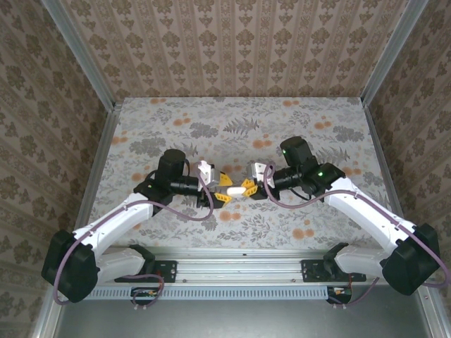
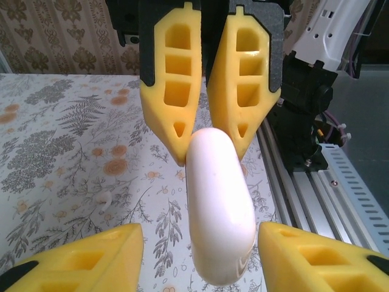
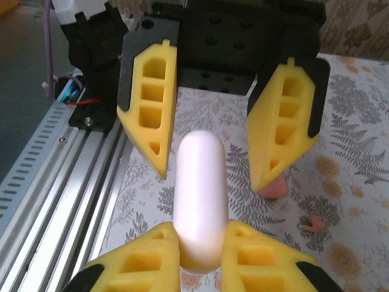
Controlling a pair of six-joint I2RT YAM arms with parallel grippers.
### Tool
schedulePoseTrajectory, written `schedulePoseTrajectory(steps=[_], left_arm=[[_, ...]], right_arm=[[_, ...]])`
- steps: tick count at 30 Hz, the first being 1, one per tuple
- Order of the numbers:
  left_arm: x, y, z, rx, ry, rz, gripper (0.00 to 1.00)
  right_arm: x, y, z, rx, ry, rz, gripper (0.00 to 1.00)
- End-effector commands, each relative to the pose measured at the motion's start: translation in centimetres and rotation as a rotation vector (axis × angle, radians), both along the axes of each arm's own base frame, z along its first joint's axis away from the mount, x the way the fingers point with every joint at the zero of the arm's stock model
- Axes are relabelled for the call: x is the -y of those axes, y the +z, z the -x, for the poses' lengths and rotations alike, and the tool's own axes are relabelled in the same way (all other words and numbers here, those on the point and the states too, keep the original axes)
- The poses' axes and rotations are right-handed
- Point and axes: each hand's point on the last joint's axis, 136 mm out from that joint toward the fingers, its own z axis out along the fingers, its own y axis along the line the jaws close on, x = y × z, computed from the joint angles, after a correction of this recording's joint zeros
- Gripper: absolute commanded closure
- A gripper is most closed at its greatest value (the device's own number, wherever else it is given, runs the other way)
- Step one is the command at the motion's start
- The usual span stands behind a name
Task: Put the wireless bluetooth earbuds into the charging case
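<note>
A white charging case (image 1: 237, 190), closed and pill-shaped, hangs above the table between the two grippers. My right gripper (image 3: 200, 238) is shut on one end of the case (image 3: 202, 182). My left gripper (image 2: 200, 243) is open around the other end of the case (image 2: 219, 207), with a gap on each side of it. A tiny white earbud (image 2: 104, 202) lies on the flowered tablecloth to the left of the case. A coral-pink earbud (image 3: 313, 223) lies on the cloth near a coral-pink case (image 3: 275, 186), which is partly hidden behind a left fingertip.
The aluminium rail (image 1: 239, 267) with both arm bases runs along the near edge. Patterned walls (image 1: 232, 42) close the table at the back and both sides. The flowered tablecloth (image 1: 232, 127) stretches behind the grippers.
</note>
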Motion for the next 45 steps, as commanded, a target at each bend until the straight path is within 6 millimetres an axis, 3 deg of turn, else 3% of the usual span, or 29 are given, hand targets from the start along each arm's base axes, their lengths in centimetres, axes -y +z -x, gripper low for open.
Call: schedulePoseTrajectory(steps=[1,8,18,23,25,35,45], left_arm=[[0.1,0.2,0.5,-0.016,-0.028,0.02,0.49],[0.2,0.3,0.5,-0.023,-0.031,0.03,0.54],[0.2,0.6,0.5,-0.025,-0.031,0.034,0.75],[0.2,0.3,0.4,-0.023,-0.024,0.026,0.76],[0.2,0.2,0.3,-0.023,-0.023,0.022,0.76],[0.3,0.2,0.3,-0.03,-0.026,0.015,0.77],[0.3,0.0,0.4,-0.031,-0.03,0.007,0.79]], right_arm=[[-0.4,1.2,0.4,-0.002,0.035,-0.07,0.86],[-0.5,1.1,0.3,-0.01,0.03,-0.07,0.87],[-0.3,0.6,0.2,-0.012,0.016,-0.054,0.86],[-0.5,0.9,-0.2,-0.014,-0.008,-0.061,0.67],[-0.6,1.0,-0.3,-0.012,-0.009,-0.065,0.63],[-0.6,0.8,-1.6,-0.011,-0.061,-0.052,0.62],[0.7,2.3,-3.8,-0.013,-0.152,-0.101,0.62]])
